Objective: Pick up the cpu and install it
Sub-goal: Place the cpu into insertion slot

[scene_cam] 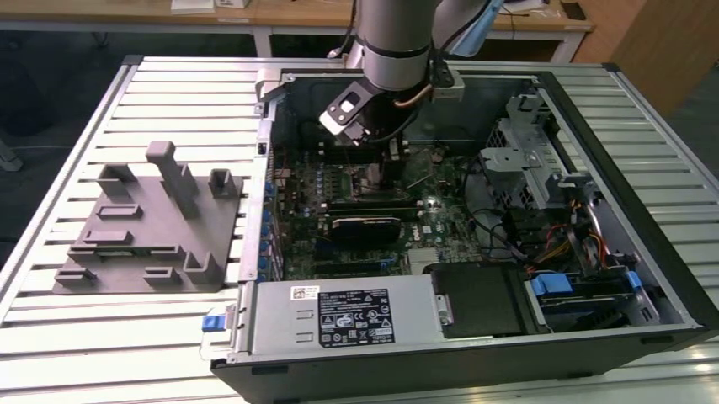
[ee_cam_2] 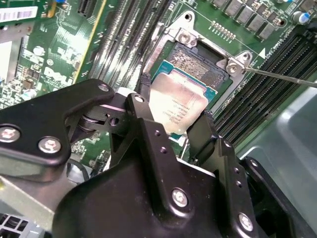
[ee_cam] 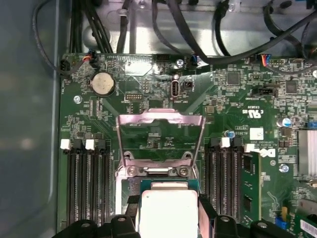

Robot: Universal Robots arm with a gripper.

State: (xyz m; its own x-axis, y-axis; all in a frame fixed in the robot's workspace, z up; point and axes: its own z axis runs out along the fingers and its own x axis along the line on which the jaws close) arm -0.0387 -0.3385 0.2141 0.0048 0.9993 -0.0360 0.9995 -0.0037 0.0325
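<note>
the open computer case [scene_cam: 472,358] lies on the slatted counter [scene_cam: 67,353], with a grey moulded fixture [scene_cam: 146,223] beside it towards the exterior view's left. the arm [scene_cam: 393,42] reaches down into the case over the green motherboard [scene_cam: 444,223]. in the first wrist view, rows of black memory slots [ee_cam: 86,183] flank the socket on both sides. the hinged load plate [ee_cam: 161,136] stands raised just beyond it, and dark cables [ee_cam: 198,29] run along the case wall. a thin lever rod [ee_cam_2: 277,75] juts out beside the socket [ee_cam_2: 198,57]. the claw [ee_cam_2: 175,99] is closed narrowly on the cpu [ee_cam_2: 178,106], one black finger against each of two opposite edges. the cpu sits over the socket, part of whose dark bed shows past it. its silver top faces up. it is nearly square, its edges parallel to the memory slots.
</note>
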